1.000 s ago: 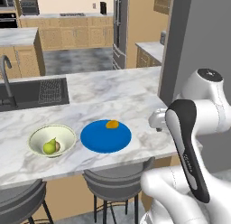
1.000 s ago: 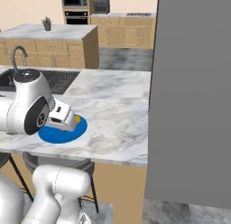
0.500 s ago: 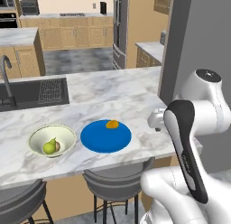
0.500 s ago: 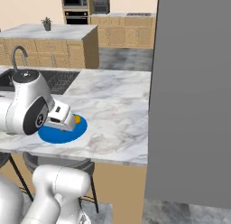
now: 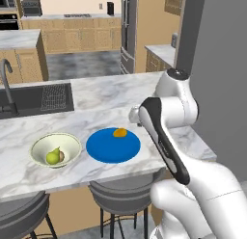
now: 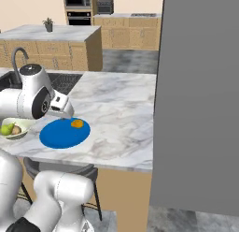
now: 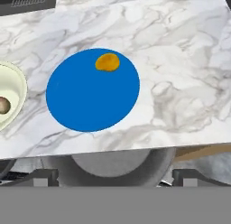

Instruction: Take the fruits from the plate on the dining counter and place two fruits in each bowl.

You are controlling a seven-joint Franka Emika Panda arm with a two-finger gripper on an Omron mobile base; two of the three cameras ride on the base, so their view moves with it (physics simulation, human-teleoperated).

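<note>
The blue plate lies on the white marble dining counter, near its front edge. One orange-yellow oval fruit rests on the plate's far right part. To the plate's left stands the cream-white bowl, holding the pear and the peach. My gripper hovers above the plate's right side, open and with nothing in it. The apple and the wooden bowl are out of view.
A dark sink with a tap is set into the counter at the back left. Stools stand under the counter's front edge. A tall grey wall rises close on the right. Bare marble stretches right of the plate.
My arm has swung left, bringing the hand from beyond the plate's right edge to above its right side. The fruits, plate and bowl have not moved.
</note>
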